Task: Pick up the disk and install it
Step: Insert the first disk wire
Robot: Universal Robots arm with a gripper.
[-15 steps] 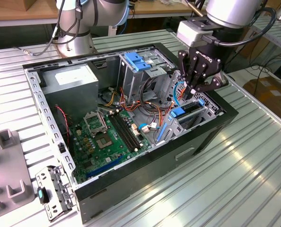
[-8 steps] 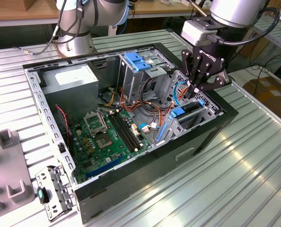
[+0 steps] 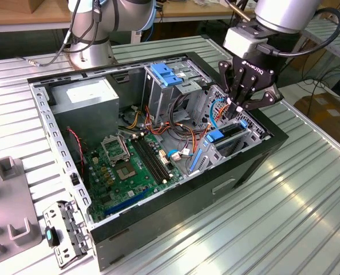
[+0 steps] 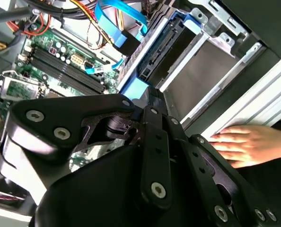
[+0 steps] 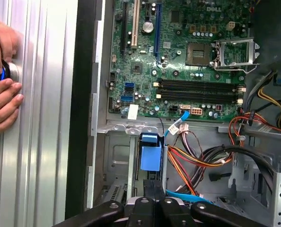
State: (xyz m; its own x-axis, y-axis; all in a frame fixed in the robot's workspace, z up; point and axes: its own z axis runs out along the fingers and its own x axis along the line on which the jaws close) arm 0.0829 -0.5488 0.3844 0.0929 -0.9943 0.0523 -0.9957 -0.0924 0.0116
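The disk (image 3: 229, 133) stands on edge in the drive bay at the exterior view's right end of the open computer case (image 3: 176, 195). Its blue carrier (image 5: 150, 156) sits between the bay's metal rails, and the same blue end (image 4: 136, 88) lies just past my fingertips in the second wrist view. My gripper (image 3: 237, 107) hangs straight above the disk with its black fingers (image 5: 146, 196) drawn together, shut, nothing visible between them. In the second wrist view the gripper (image 4: 149, 101) tips almost touch the carrier; contact itself is hidden.
A green motherboard (image 3: 121, 166) fills the case floor, with a grey power-supply box (image 3: 87, 97) and a light-blue bracket (image 3: 167, 74) behind. Orange and blue cables (image 5: 202, 158) lie beside the bay. A person's hand (image 5: 1, 94) rests on the ribbed table by the case.
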